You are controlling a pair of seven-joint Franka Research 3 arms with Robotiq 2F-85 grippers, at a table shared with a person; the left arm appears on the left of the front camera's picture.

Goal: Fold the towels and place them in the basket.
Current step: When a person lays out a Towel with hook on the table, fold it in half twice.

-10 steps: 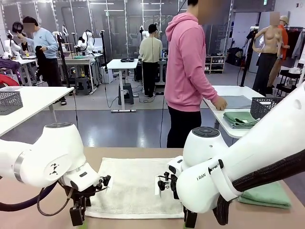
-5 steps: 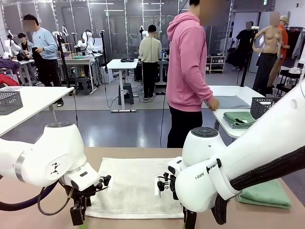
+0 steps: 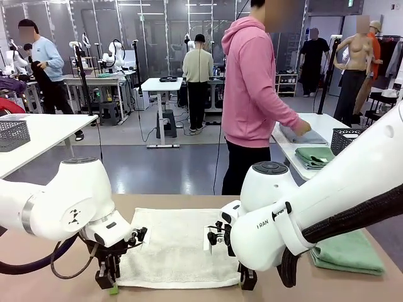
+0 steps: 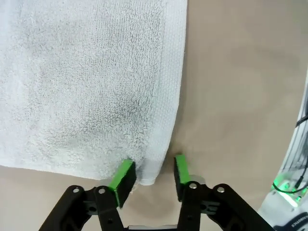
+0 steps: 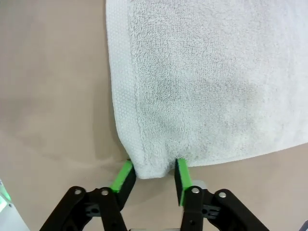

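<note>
- The cream towel [image 3: 179,248], terry with a woven border band, lies flat and unfolded at the middle of the table's [image 3: 38,264] near edge.
- Left jaws are closing on its near left corner.
- Right jaws are closing on its near right corner, with the cloth between the pads [image 5: 180,173].
- A folded green towel [image 3: 349,251] lies by the right edge.

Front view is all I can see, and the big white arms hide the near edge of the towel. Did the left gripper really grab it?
Observer: Not yet. In the left wrist view the left gripper is still closing on a near corner of the cream-white towel between its green pads.
Operator: What about the right one?
Observer: The right gripper is still closing on the other near corner.
Operator: Which bit of the corner?
Observer: The smooth border band along the short edge sits between each gripper's pads.
</note>
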